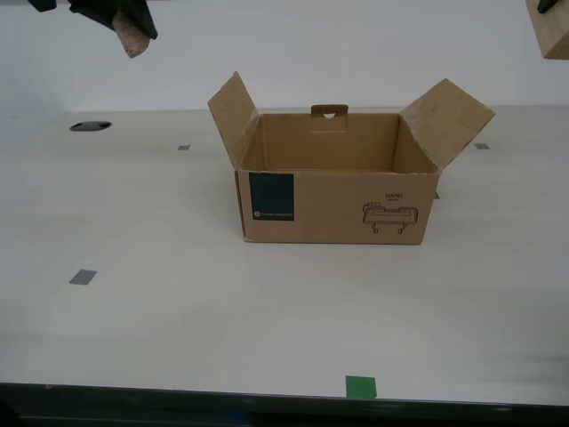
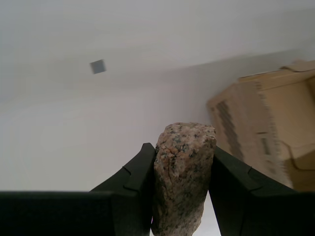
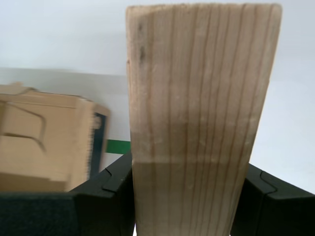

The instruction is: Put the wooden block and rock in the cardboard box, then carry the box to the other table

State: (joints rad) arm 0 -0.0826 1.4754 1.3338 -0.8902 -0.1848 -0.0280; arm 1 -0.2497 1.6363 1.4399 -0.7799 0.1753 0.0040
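Note:
The cardboard box (image 1: pixel 333 191) stands open on the pale tabletop (image 1: pixel 178 329), flaps spread, dark label and "HAND" print facing the camera. High at the exterior view's upper left, my second gripper (image 1: pixel 120 20) is shut on the rock (image 1: pixel 133 40); its wrist view shows the speckled pinkish rock (image 2: pixel 182 172) clamped between the black fingers (image 2: pixel 133 182), with the box (image 2: pixel 266 123) off to one side below. The wooden block (image 1: pixel 553 31) hangs at the exterior view's upper right. My first gripper (image 3: pixel 189 167) is shut on that pale block (image 3: pixel 197 98), the box (image 3: pixel 44 142) below it.
Small grey squares (image 1: pixel 83 277) (image 1: pixel 183 148) (image 1: pixel 481 146) mark the tabletop. A green tape piece (image 1: pixel 360 386) lies near the table's front edge. A dark oval opening (image 1: pixel 90 126) sits at the far back on the exterior view's left.

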